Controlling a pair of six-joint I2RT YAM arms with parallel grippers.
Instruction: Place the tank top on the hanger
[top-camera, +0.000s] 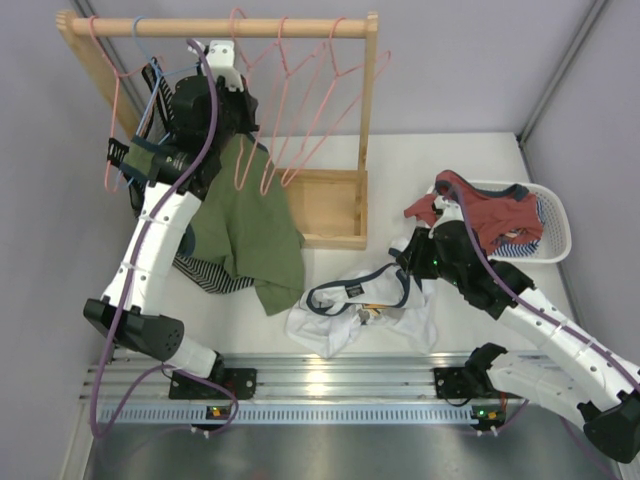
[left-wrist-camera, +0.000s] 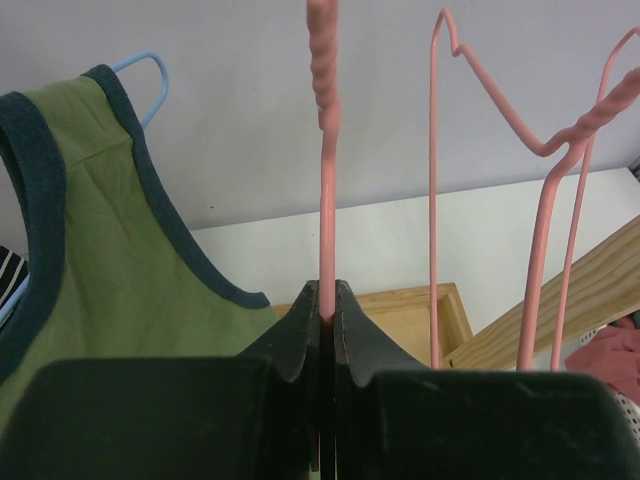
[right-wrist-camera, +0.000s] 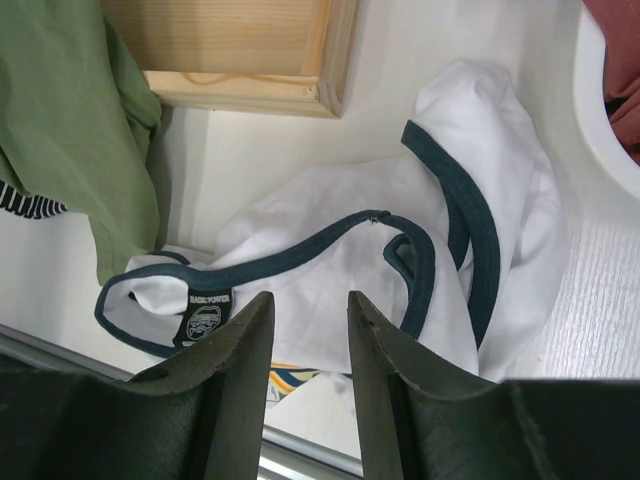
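Note:
The white tank top (top-camera: 362, 306) with navy trim lies crumpled on the table in front of the rack. In the right wrist view it (right-wrist-camera: 340, 255) lies just below my right gripper (right-wrist-camera: 310, 305), which is open and empty to the right of its neck label. My right gripper (top-camera: 410, 262) sits at the top's right edge. My left gripper (left-wrist-camera: 328, 292) is raised at the rack and shut on the straight wire of a pink hanger (left-wrist-camera: 326, 190) just below its twisted neck. It shows by the rail in the top view (top-camera: 235, 95).
Other pink hangers (top-camera: 305, 110) hang from the wooden rail (top-camera: 300, 28). An olive tank top (top-camera: 258, 225) hangs on a light blue hanger (left-wrist-camera: 150, 70). A wooden base box (top-camera: 330, 205) stands behind the white top. A white basket (top-camera: 558, 215) holds a red garment (top-camera: 492, 215). A striped garment (top-camera: 215, 277) hangs at the left.

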